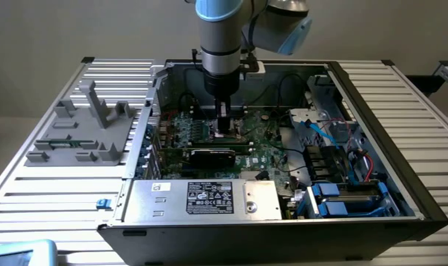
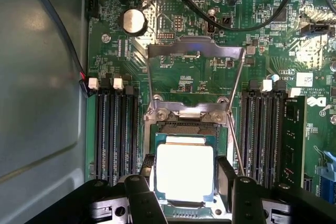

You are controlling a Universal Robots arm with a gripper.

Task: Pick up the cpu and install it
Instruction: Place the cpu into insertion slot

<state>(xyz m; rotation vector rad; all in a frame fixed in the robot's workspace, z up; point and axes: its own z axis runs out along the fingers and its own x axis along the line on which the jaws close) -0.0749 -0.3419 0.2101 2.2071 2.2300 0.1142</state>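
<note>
At the middle of the slatted silver metal table [image 1: 53, 194], an open black computer case [image 1: 283, 235]. Reaching down into it, a grey-and-blue robot arm [image 1: 220, 50]. Near the centre of the green motherboard [image 2: 178, 77], a hinged metal frame [image 2: 195, 51] swung up off the black socket [image 2: 184, 128]. Right at that socket, a black 2-fingered gripper [image 2: 187, 167] pinching 2 opposite edges of the small flat square cpu with a shiny silver top [image 2: 185, 179].

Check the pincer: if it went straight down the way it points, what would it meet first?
The pincer holds the chip right over the open socket, so the chip would meet the socket bed first. It may be touching now; depth is unclear from the wrist view.
</note>
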